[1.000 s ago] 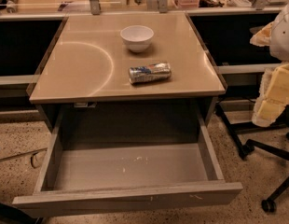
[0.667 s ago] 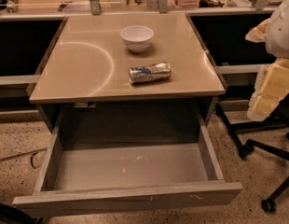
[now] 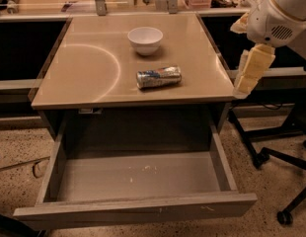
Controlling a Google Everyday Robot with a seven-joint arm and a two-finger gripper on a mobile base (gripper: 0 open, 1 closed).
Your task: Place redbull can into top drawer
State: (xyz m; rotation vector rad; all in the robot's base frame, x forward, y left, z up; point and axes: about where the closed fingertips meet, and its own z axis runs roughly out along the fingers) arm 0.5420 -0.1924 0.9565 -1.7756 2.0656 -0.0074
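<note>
The redbull can (image 3: 159, 77) lies on its side on the tan tabletop (image 3: 89, 68), near the front edge, right of centre. The top drawer (image 3: 138, 177) is pulled fully open below the table, with nothing in it but a few pale scuffs on its bottom. My gripper (image 3: 249, 70) hangs off the table's right edge, to the right of the can and apart from it, under the white arm housing (image 3: 281, 11). It holds nothing.
A white bowl (image 3: 145, 39) stands behind the can at the back of the table. Black chair legs and casters (image 3: 271, 157) stand on the speckled floor to the right of the drawer. Metal posts and clutter line the back edge.
My arm and gripper have moved left and a little up, closer to the table's right edge. The can, bowl and drawer have not moved.
</note>
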